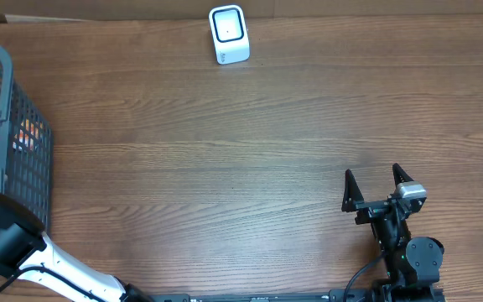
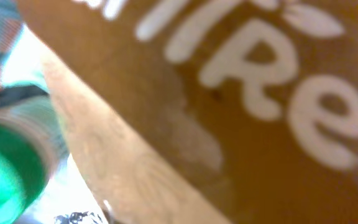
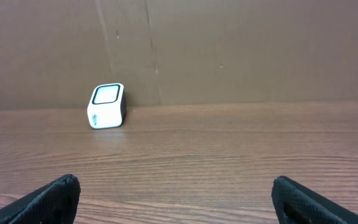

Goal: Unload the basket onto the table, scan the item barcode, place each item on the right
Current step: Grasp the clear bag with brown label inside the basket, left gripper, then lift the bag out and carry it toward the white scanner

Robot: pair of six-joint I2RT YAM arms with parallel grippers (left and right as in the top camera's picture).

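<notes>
Wood-grain tabletop [image 1: 225, 159] fills your overhead view, with a cardboard wall [image 3: 229, 50] standing along its far edge. The white barcode scanner [image 1: 229, 34] sits near that far edge, a little left of centre, with its dark-framed window facing up and toward the arms. You see it again from the right wrist, standing just in front of the wall.

At the left edge of the table stands a dark mesh basket [image 1: 25, 159] with several items inside it. Your left arm [image 1: 11, 239] reaches into it from the near side. The left gripper is hidden among the contents, so you see none of its fingers. Its jaws are closed. You cannot tell from these views whether they pinch anything.

The left wrist camera is pressed up close to a brown package [image 2: 241, 93] with large white lettering, all heavily blurred. A green-capped object [image 2: 5, 168] lies just beside the package at the lower left. The package is in the basket, well apart from the scanner.

Your right gripper [image 1: 372, 174] rests over the near right part of the table. Its jaws are spread wide, nothing is between them, and the fingertips [image 3: 58, 193] point toward the far wall.
</notes>
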